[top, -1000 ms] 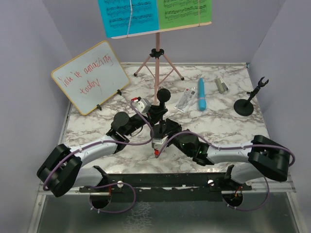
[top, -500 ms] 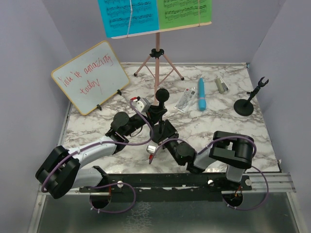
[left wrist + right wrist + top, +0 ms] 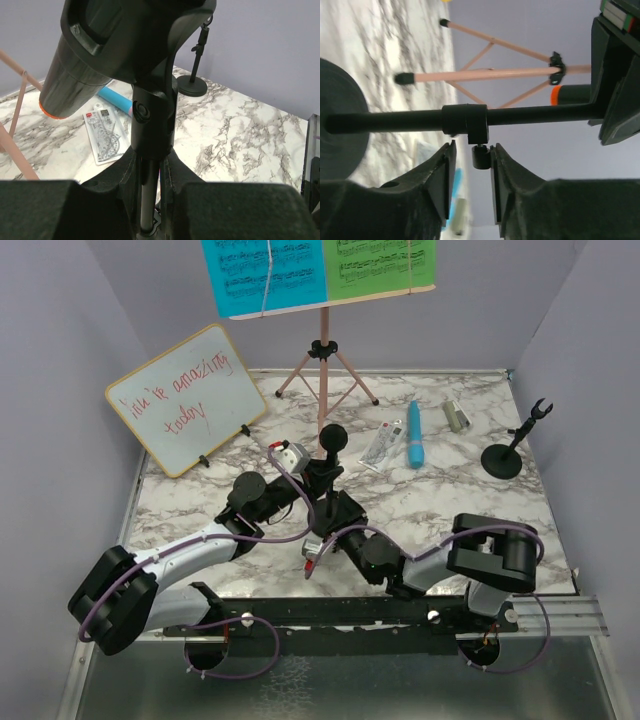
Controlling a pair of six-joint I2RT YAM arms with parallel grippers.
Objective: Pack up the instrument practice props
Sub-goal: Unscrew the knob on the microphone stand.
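Observation:
A black microphone (image 3: 333,437) sits in the clip of a black round-based mic holder (image 3: 322,483) at the table's middle. My left gripper (image 3: 303,488) is shut on the holder's thin stem (image 3: 146,200), just below the clip joint (image 3: 150,125). My right gripper (image 3: 471,155) is open, its jaws either side of the small adjusting knob (image 3: 480,157) under the stem's collar, the knob touching one pad. It also shows in the top view (image 3: 335,517). The blue microphone (image 3: 414,435), the second mic holder (image 3: 503,456) and the pink tripod (image 3: 322,365) with blue and green sheets (image 3: 318,270) stand behind.
A yellow-framed whiteboard (image 3: 185,398) leans at the back left. A flat packet with a ruler set (image 3: 383,444) lies beside the blue microphone, and a small silver cylinder (image 3: 457,416) lies further right. Purple walls close in the table on three sides.
The right arm has folded in, its elbow swinging from the far right inward, and its gripper sits at about the same height on the holder's stem. The left gripper has kept its hold.

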